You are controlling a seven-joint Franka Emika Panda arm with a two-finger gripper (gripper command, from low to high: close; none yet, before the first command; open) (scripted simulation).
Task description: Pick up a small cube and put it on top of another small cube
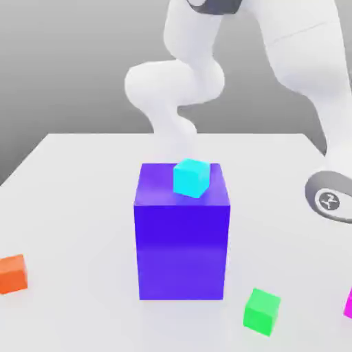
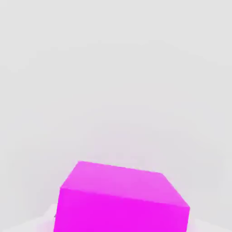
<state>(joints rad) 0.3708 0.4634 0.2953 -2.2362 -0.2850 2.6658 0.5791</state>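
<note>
Several small cubes are in the exterior view. A cyan cube [image 1: 190, 177] rests on top of a tall blue block [image 1: 181, 240] in the middle of the table. An orange cube [image 1: 12, 273] lies at the exterior view's left, and a green cube [image 1: 261, 311] sits near the front, right of the block. A magenta cube [image 1: 348, 302] is cut off by the exterior view's right edge. The arm's grey wrist [image 1: 330, 199] hangs above that magenta cube. In the hand view the magenta cube [image 2: 120, 199] lies close below the camera on the white surface.
The white table [image 1: 69, 192] stretches around the blue block, with its back edge behind the robot's base [image 1: 172, 96]. The tall blue block stands between the orange cube and the green and magenta ones.
</note>
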